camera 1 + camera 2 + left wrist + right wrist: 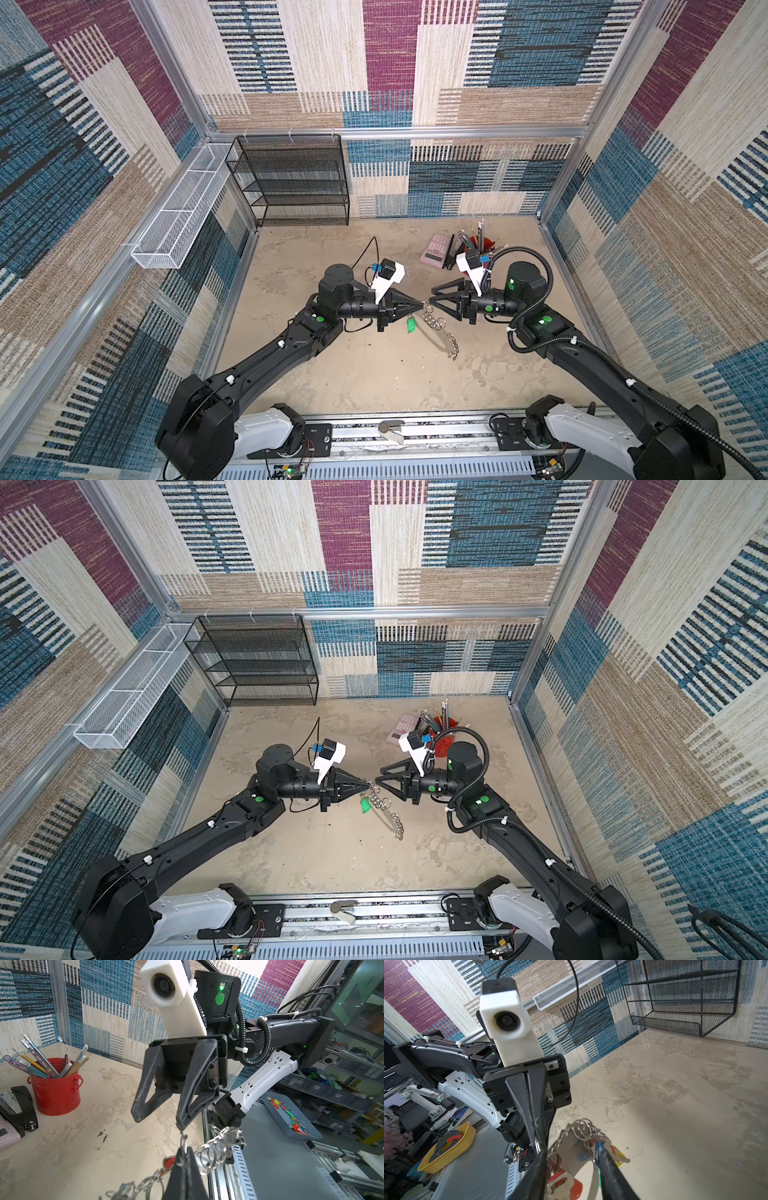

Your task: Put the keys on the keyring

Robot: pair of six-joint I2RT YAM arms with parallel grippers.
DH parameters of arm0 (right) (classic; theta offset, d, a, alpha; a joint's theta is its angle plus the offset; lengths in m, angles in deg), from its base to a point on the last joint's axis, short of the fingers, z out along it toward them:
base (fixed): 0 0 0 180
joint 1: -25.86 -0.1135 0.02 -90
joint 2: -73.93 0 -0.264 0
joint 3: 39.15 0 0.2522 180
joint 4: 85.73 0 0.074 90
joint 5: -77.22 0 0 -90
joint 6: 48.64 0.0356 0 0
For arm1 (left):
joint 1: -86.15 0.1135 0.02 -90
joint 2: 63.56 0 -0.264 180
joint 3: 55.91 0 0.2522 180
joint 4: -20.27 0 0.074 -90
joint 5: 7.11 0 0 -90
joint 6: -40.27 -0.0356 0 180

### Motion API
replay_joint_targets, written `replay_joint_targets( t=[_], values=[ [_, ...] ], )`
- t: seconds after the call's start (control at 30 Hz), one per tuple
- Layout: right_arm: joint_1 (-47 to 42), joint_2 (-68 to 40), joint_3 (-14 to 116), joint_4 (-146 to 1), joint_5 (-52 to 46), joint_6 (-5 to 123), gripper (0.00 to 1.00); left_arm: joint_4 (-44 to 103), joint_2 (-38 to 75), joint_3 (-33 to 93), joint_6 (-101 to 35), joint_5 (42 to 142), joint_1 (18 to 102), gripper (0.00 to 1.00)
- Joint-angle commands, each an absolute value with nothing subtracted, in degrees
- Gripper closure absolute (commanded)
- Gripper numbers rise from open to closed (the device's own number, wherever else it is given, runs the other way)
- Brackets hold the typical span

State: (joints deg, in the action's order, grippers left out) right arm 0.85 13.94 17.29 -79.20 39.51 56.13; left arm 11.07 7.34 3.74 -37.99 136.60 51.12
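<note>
Black ribbed left gripper point(185, 1154) clamps a thin silver split ring of the flat grey keyring point(218, 1147). On the right gripper point(160, 1119), triangular jaws stand apart.

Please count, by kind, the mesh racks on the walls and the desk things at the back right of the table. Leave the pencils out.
Black shelf: 1
White basket: 1
Red bucket: 1
Pink calculator: 1
Black tool: 1
Total: 5

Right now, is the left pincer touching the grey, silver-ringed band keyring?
Touching: left wrist view shows the left pincer shut on a ring of the keyring.
</note>
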Motion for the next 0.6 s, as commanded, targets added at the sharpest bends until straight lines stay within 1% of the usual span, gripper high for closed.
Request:
replay_joint_targets(
  t=[0.0,0.17,0.27,0.33,0.57],
  values=[
    [0.9,13.5,17.4,-82.5,42.2,56.9,0.56,5.5,7.5,3.4,-35.7,135.5,51.1,1.0],
    [0.8,13.7,16.6,-83.5,43.2,57.6,0.56,4.4,8.0,3.5,-35.2,135.6,51.1,1.0],
    [0.8,13.6,16.2,-83.9,43.0,57.8,0.6,3.8,8.4,3.4,-34.9,136.1,51.1,1.0],
    [0.7,13.5,16.1,-84.2,43.0,58.0,0.65,3.8,8.5,3.5,-34.8,136.2,51.1,1.0],
    [0.5,12.3,16.4,-85.0,43.7,58.0,0.68,3.2,8.7,3.4,-34.3,136.1,51.1,1.0]
  ],
)
